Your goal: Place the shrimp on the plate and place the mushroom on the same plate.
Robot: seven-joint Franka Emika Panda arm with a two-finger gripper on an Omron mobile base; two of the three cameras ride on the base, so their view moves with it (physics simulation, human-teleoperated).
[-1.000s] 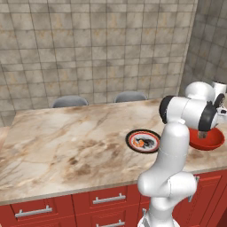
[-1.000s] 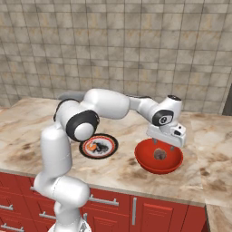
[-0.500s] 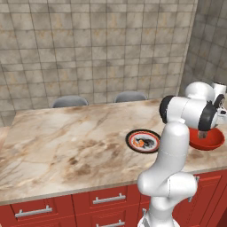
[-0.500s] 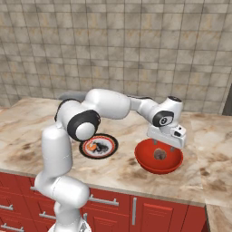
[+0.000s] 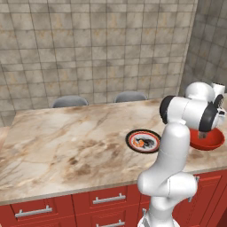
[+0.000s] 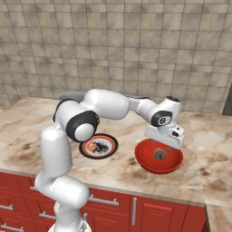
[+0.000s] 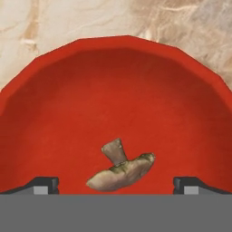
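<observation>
Hand view had the mushroom (image 7: 121, 171) lying on its side, low centre of frame, inside the red bowl (image 7: 59, 113), stem poking up. It looked light, soft and easy to squash, so I'd pinch gently across the cap. Gripper (image 7: 116, 183) was wide open with nothing held, fingertips (image 7: 45, 183) either side. Right base view added the plate (image 6: 112, 146) left of centre, shrimp (image 6: 92, 146) already on it.

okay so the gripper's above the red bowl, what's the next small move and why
Probably lower straight down and close on the mushroom: the gripper is open with a fingertip on either side, the mushroom lies in the red bowl, and the shrimp already sits on the plate.
</observation>
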